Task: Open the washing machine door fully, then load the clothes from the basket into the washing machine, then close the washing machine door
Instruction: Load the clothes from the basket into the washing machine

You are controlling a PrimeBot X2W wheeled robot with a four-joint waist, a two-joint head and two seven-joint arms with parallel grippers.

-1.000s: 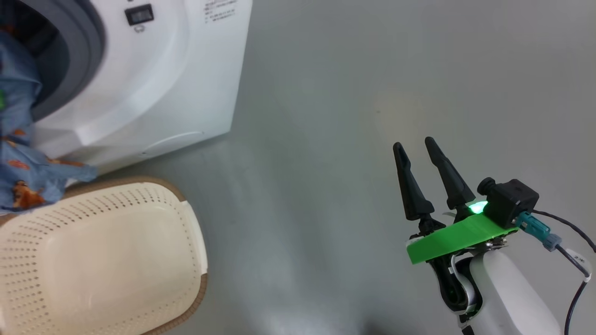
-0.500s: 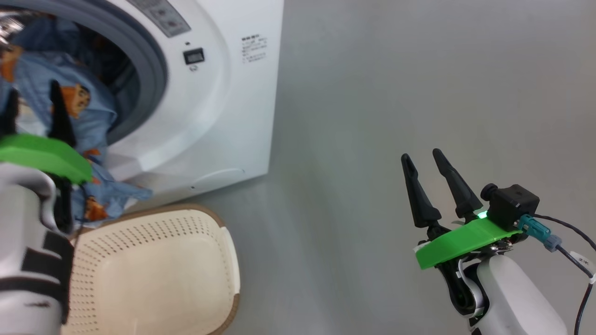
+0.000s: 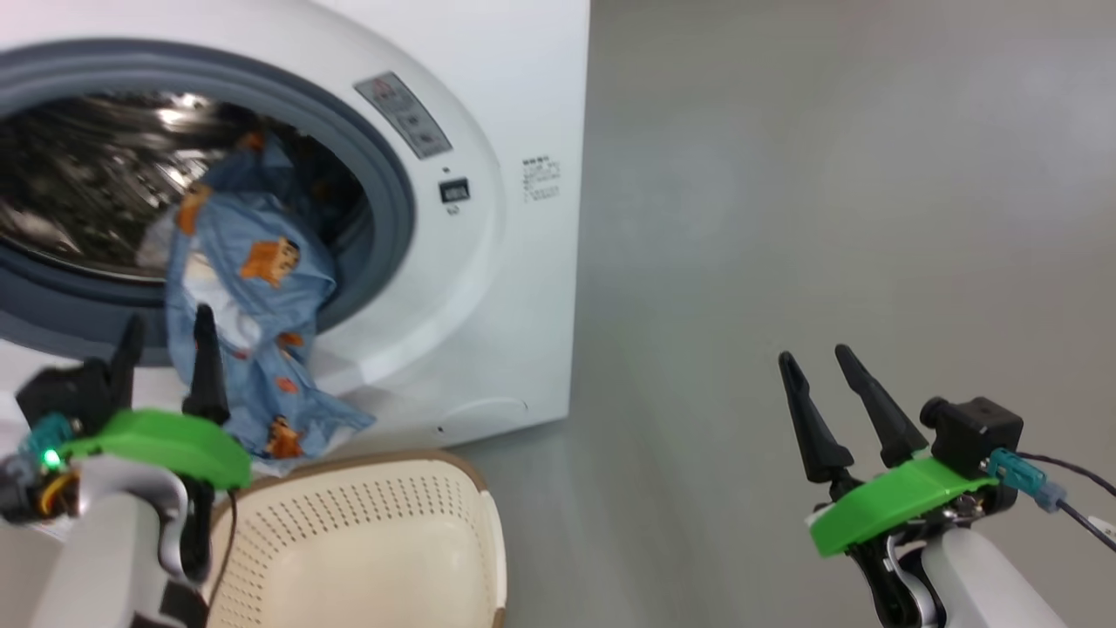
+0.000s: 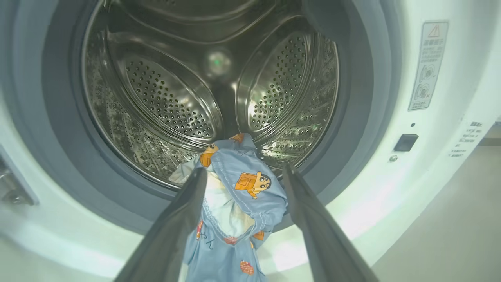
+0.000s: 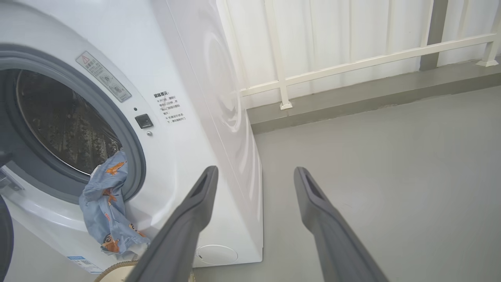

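Presently, step in hand: loading.

Item: the clothes (image 3: 253, 349), a light-blue cartoon-print garment. It is draped over the grey gasket (image 3: 397, 209) of the washing machine (image 3: 514, 288). The upper part lies inside the steel drum (image 4: 168, 98); the lower part hangs down the white front to just above the basket (image 3: 384, 541).

Handling advice: take the hanging tail low, lift it over the lip and push it deep into the drum, so that nothing lies across the gasket to be trapped at closing.

Left gripper (image 3: 170, 318): jaws wide, holding nothing; the garment lies between and beyond its fingers, contact uncertain.

Right gripper (image 3: 813, 353): jaws likewise wide, empty, over bare floor (image 3: 697, 218), well apart from the machine.
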